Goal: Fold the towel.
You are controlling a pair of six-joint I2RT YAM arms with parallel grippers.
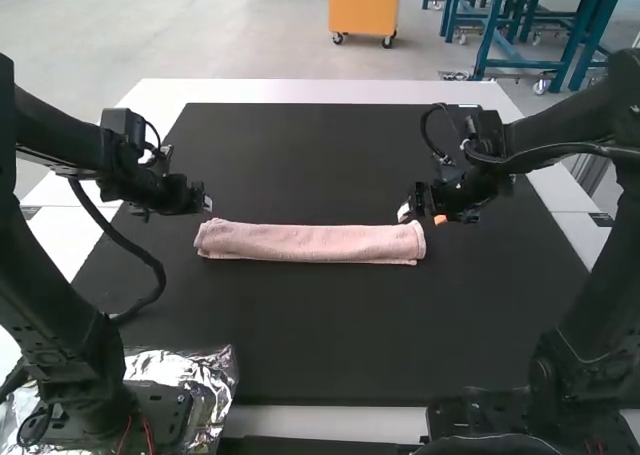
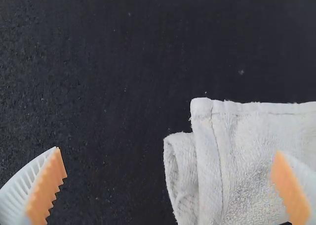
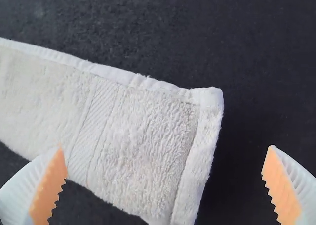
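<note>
At your near left, crinkled, shiny foil (image 1: pixel 220 365) lies around the base of the left arm (image 1: pixel 60 315), which is smooth and black with a dark cable (image 1: pixel 155 275) looping off it. Its gripper (image 1: pixel 208 203) sits by the far left corner of the towel (image 1: pixel 310 243); in the left wrist view you see its white ribbed fingers spread wide, with toothed orange pads (image 2: pixel 43 193) facing each other and nothing pinched. Across the middle you have a matte, finely speckled black mat (image 1: pixel 330 150), roughly rectangular, over a smooth white tabletop (image 1: pixel 320 92). Over at your right, the black right arm (image 1: pixel 570 120) reaches in, its gripper (image 1: pixel 421 217) by the towel's far right corner; its ribbed fingers are also spread well apart, gripping nothing. As for the towel, you have it lying on the mat between the two arms, folded into a long, narrow strip that runs left to right, pink in the high view. Its left end shows stacked layers, one rounded fold poking out past a stitched hem. The middle lies fairly flat and straight. Toward the right end you can make out looped terry pile, a flatter woven band with slanting ribs crossing the strip, then a thick hem closing off the end.
</note>
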